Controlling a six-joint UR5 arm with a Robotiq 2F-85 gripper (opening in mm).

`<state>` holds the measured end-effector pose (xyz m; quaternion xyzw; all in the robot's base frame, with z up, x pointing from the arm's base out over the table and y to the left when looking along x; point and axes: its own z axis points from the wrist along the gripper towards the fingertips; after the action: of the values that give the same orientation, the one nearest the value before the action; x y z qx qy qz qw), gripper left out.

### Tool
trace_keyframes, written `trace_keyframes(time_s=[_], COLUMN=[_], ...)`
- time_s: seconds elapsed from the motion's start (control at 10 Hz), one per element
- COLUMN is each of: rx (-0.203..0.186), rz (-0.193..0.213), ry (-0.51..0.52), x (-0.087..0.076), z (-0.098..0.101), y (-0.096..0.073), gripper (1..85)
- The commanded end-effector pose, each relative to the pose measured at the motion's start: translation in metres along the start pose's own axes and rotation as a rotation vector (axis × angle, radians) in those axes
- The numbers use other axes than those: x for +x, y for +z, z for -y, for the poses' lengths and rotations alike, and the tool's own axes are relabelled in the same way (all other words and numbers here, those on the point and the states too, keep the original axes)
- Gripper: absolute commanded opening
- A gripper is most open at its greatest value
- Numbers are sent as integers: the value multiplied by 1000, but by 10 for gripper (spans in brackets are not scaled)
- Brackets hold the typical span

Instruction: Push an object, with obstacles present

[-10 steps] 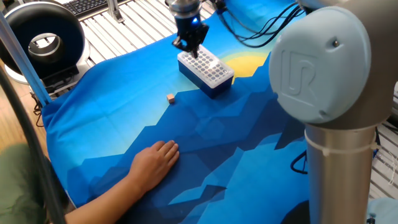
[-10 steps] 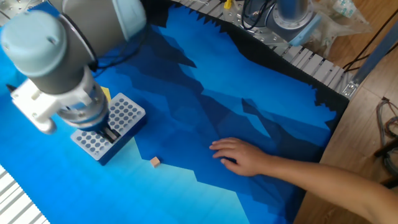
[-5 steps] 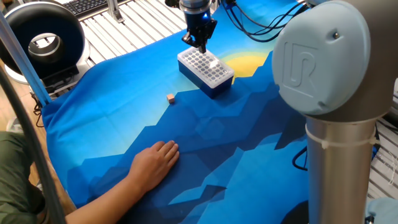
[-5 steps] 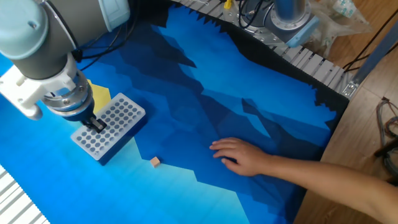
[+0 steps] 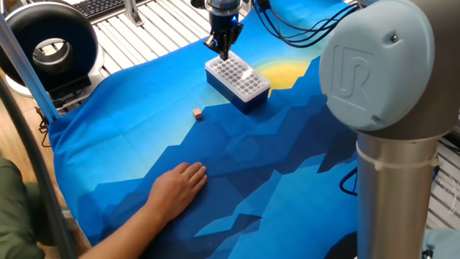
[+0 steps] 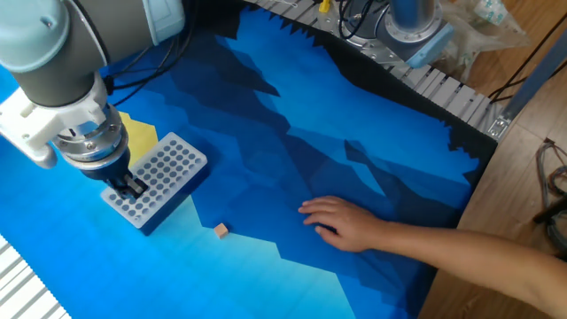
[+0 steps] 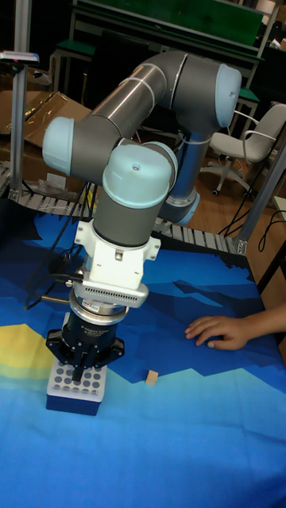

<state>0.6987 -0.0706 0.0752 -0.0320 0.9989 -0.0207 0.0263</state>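
Note:
The object, a tiny tan wooden cube [image 5: 197, 113] [image 6: 221, 230] [image 7: 152, 376], lies on the blue cloth a short way from the obstacle. The obstacle is a blue-sided box with a white holed top [image 5: 237, 80] [image 6: 157, 176] [image 7: 77, 391]. My gripper [image 5: 223, 52] [image 6: 133, 187] [image 7: 79, 373] points straight down over one end of the box, at or just above its top. Its fingers are together with nothing between them. The box lies between the gripper and the cube.
A person's hand [image 5: 178, 187] [image 6: 341, 221] [image 7: 218, 329] rests flat on the cloth beyond the cube. A black round device [image 5: 50, 43] stands off the cloth's corner. Slatted metal rails [image 6: 443, 89] edge the table, and cables trail behind the arm.
The gripper has shifted along the box top toward its end, first rising slightly, then dropping again. Box, cube and hand have not moved.

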Motion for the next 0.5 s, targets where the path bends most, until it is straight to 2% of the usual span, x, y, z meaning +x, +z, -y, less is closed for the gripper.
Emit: trace_keyframes(time_s=[0.0, 0.1, 0.4], rx=[-32, -57, -31], rz=[35, 43, 19], ry=[-28, -21, 39], x=[-9, -11, -5], z=[-6, -13, -6], y=[-1, -2, -1], gripper=[10, 10, 10])
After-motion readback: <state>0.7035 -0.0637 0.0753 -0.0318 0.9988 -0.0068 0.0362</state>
